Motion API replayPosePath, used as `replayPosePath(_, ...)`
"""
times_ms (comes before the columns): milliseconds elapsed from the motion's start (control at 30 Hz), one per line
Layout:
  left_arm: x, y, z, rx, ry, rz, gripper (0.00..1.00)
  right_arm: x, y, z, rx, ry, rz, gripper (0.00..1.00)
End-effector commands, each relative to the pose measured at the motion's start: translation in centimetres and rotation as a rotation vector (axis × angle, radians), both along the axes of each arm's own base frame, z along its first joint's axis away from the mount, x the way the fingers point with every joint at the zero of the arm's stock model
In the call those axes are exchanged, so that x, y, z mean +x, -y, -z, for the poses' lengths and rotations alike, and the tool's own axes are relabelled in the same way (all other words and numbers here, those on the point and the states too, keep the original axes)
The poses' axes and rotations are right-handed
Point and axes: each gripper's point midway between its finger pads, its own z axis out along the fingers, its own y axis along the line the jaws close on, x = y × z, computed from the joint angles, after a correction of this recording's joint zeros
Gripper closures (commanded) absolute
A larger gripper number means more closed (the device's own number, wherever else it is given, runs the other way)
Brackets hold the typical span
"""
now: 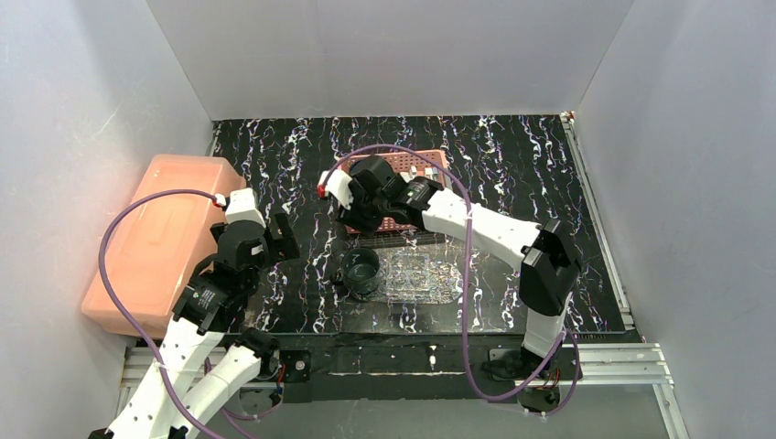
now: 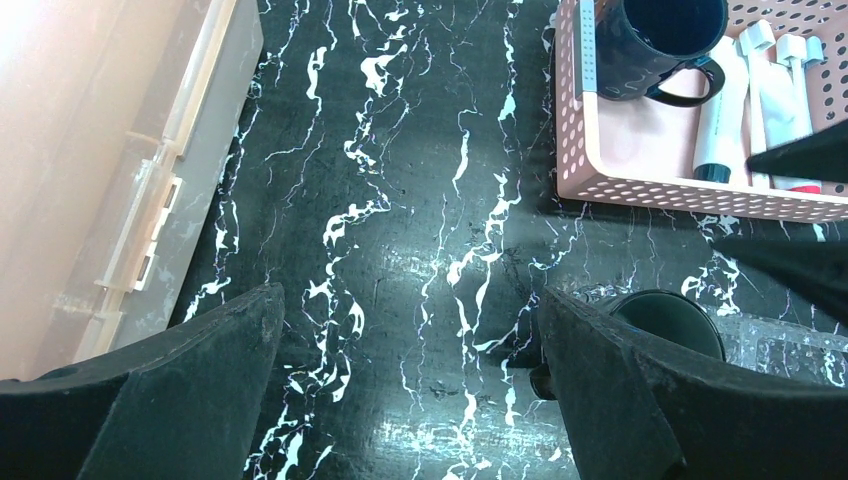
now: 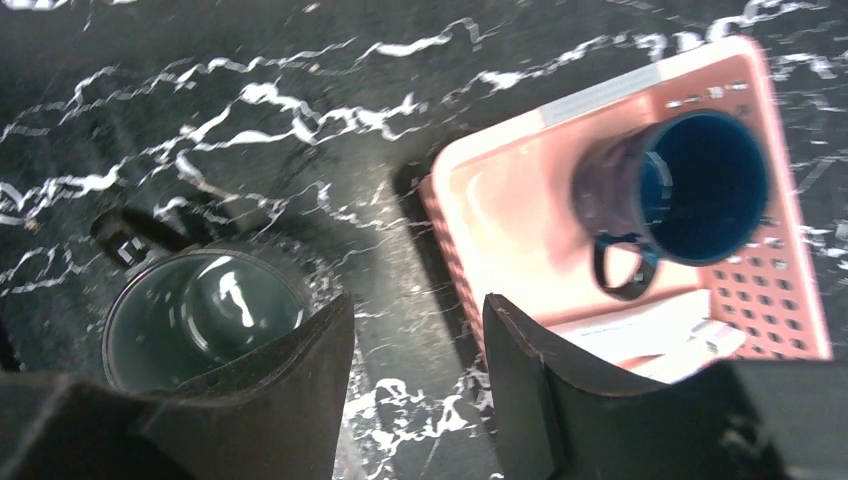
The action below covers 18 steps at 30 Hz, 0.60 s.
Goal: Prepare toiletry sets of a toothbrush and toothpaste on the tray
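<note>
Salmon plastic comes first on the far left: a big lidded box (image 1: 165, 238) along the edge of the black marbled table (image 1: 531, 165). Just beside it hangs the left gripper (image 2: 405, 320), its fingers spread as wide as they go, with only bare table between them.

Toward the middle, the right gripper (image 3: 418, 320) hovers over the strip of table between a dark cup (image 1: 360, 272) and the pink basket (image 2: 690, 195). Its fingers are parted and hold nothing. The cup stands upright at the left end of the tray (image 1: 430, 279), though I cannot tell whether it is on the tray or just against it. The clear, speckled tray lies flat near the front of the table.

In the basket behind the tray are a dark blue mug (image 2: 660, 40) and several slim white pieces (image 2: 722, 110) lying side by side. The toothbrush is most likely among them, but I cannot tell which piece it is.

No brush or paste shows on the tray, so the task looks early, and the step in hand seems to be fetching from the basket. The next move calls for taking the right fingers over the basket wall to the dark blue mug. They would then line up on the mug and close on it alone, without dragging its neighbours.
</note>
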Motion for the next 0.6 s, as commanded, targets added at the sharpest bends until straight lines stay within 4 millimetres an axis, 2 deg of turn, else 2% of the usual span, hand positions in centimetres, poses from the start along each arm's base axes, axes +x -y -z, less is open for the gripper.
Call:
replayPosePath(0, 0.1, -0.1, 0.4, 0.006, -0.011, -0.008, 0.02, 3.6, -0.2, -4.7, 0.063, 0.116, 0.138, 0.40)
replayPosePath(200, 0.1, -0.2, 0.3, 0.002, -0.004, -0.008, 0.02, 7.4, -0.9, -5.8, 0.097, 0.146, 0.293, 0.40)
replayPosePath(333, 0.0, -0.1, 0.2, -0.001, -0.001, -0.005, 0.02, 9.4, -1.8, -5.8, 0.122, 0.141, 0.362, 0.40)
replayPosePath(433, 0.0, 0.0, 0.2, -0.006, 0.001, -0.001, 0.02, 11.3, -1.9, -5.2, 0.133, 0.146, 0.433, 0.37)
replayPosePath(567, -0.1, 0.0, 0.2, -0.009, 0.003, 0.000, 0.02, 13.3, -2.1, -3.8, 0.138, 0.128, 0.500, 0.38)
